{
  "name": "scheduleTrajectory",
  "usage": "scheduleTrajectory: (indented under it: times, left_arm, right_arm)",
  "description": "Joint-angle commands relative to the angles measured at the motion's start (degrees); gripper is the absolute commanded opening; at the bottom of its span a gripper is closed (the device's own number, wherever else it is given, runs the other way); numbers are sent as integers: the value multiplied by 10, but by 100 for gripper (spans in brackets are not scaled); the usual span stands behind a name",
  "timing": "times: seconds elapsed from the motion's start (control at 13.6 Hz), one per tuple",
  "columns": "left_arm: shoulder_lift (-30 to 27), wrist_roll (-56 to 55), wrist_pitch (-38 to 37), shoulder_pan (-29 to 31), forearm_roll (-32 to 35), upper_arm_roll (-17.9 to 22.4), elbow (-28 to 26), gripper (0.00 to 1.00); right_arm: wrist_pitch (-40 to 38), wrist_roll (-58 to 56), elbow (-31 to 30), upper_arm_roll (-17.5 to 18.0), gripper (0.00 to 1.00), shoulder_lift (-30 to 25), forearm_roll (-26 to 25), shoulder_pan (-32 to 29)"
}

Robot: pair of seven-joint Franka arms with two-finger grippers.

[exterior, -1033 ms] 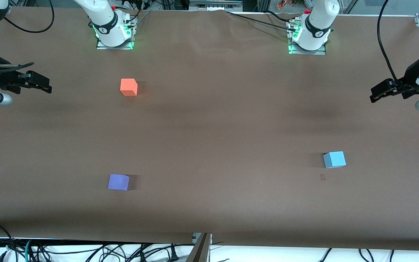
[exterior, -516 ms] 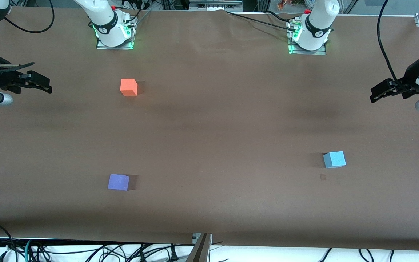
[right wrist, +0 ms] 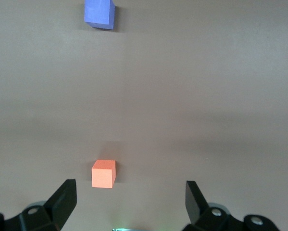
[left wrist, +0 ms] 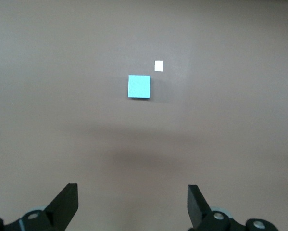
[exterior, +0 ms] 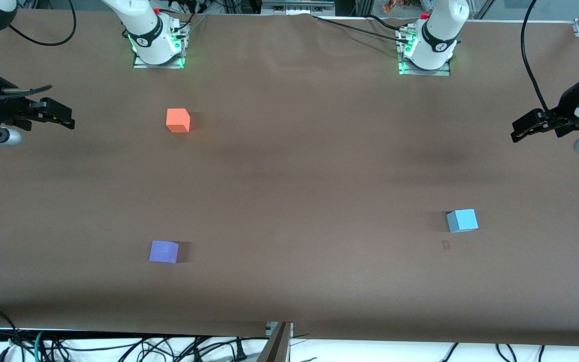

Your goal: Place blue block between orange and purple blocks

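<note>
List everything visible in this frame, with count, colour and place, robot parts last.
blue block: 1, light blue, on the table toward the left arm's end, nearer the front camera than the orange block.
orange block: 1, orange, toward the right arm's end.
purple block: 1, violet, nearer the front camera than the orange block.
marker: 1, small pale patch, on the table beside the blue block.
table: 1, brown.
left gripper: 1, black, open, above the table's edge at its own end, waiting.
right gripper: 1, black, open, above its own end.
</note>
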Motion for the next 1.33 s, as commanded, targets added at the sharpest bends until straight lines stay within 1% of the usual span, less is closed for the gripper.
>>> scheduleTrajectory:
  times: [0.0, 0.07, 0.15, 0.3, 0.37, 0.52, 0.59, 0.66, 0.74, 0.81, 0.89, 0.96, 1.03, 1.11, 1.25]
  left_arm:
    - [39, 3, 16, -2, -4, 2, 16, 100]
    - [45, 3, 16, -2, -3, 2, 7, 100]
    - [67, 1, 5, -2, 1, 1, 16, 100]
    - [73, 3, -3, -2, 27, 2, 23, 100]
    - [74, 11, 4, 7, 30, 3, 19, 100]
    - [116, 27, 1, 12, 24, 6, 22, 100]
    - [124, 35, 5, 19, 20, 6, 16, 100]
    - [147, 34, 31, 21, 5, 6, 0, 100]
    - [152, 35, 89, 35, -13, 6, -42, 100]
    - [151, 36, 162, 50, -18, 3, -95, 100]
    - [151, 36, 228, 51, -18, 3, -138, 100]
    - [157, 36, 280, 49, -18, 3, -166, 100]
    - [172, 36, 312, 49, -18, 3, -179, 100]
    - [196, 35, 330, 50, -19, 3, -174, 100]
    - [220, 53, 337, 52, -66, 3, -163, 100]
  right_arm:
    - [-4, -6, 15, -2, 100, 7, 4, 2]
    - [-4, -6, 16, -2, 100, 7, 4, 2]
    - [-4, -6, 16, -2, 100, 7, 4, 2]
    - [1, -2, 16, -1, 100, 7, 3, 4]
    - [1, -3, 15, -2, 100, 7, 4, 3]
    - [1, -4, 15, -3, 100, 7, 4, 1]
    - [1, -4, 15, -3, 100, 7, 4, 0]
    - [1, -2, 15, -3, 100, 7, 4, 1]
    - [1, 0, 15, -3, 100, 6, 4, 1]
    - [1, 0, 15, -3, 100, 6, 4, 1]
    - [1, 0, 15, -3, 100, 6, 3, 1]
    - [1, 0, 15, -5, 100, 6, 3, 1]
    - [1, 0, 15, -5, 100, 6, 3, 1]
    - [1, 0, 15, -5, 100, 6, 4, 0]
    - [4, 0, 15, -5, 100, 7, 4, 0]
